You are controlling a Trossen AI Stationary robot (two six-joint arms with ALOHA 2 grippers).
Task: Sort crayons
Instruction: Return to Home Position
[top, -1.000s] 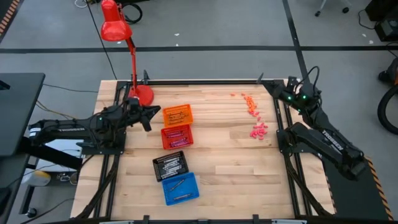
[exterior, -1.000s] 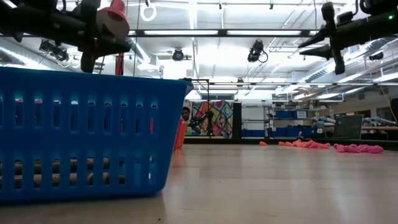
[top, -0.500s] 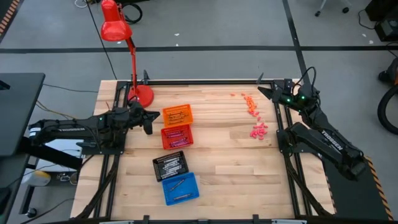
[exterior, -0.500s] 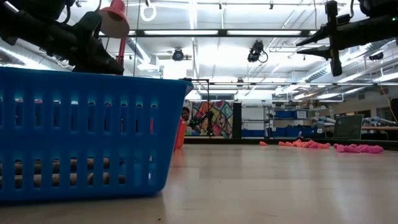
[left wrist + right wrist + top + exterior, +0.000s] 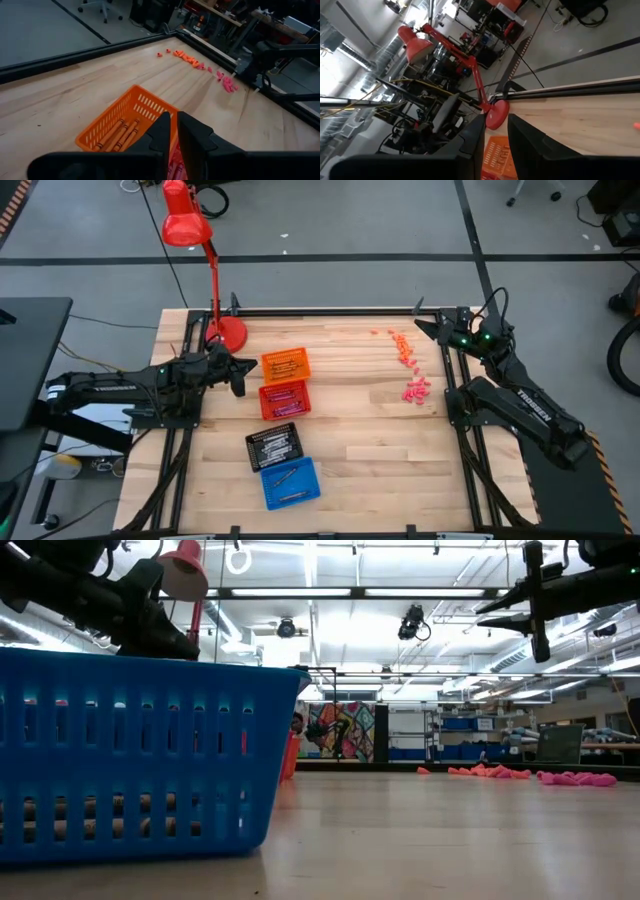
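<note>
Your left gripper (image 5: pixel 240 373) hangs over the left side of the pale wooden table (image 5: pixel 370 450), just beside the shallow orange plastic tray (image 5: pixel 286 364). Its two dark fingers are pressed together on nothing. Your right gripper (image 5: pixel 423 327) sits at the far right corner, its fingers a small gap apart and empty.

The loose crayons lie near the right edge: a string of short orange sticks (image 5: pixel 402 348) and, closer to the front, a cluster of pink sticks (image 5: pixel 416 388). More crayons lie in the trays, which run in a line from the orange one through the red tray (image 5: pixel 285 399) and black tray (image 5: pixel 274 446) to the blue tray (image 5: pixel 290 482). The blue one holds two brown sticks. A red desk lamp (image 5: pixel 226 332) stands at the back left.
</note>
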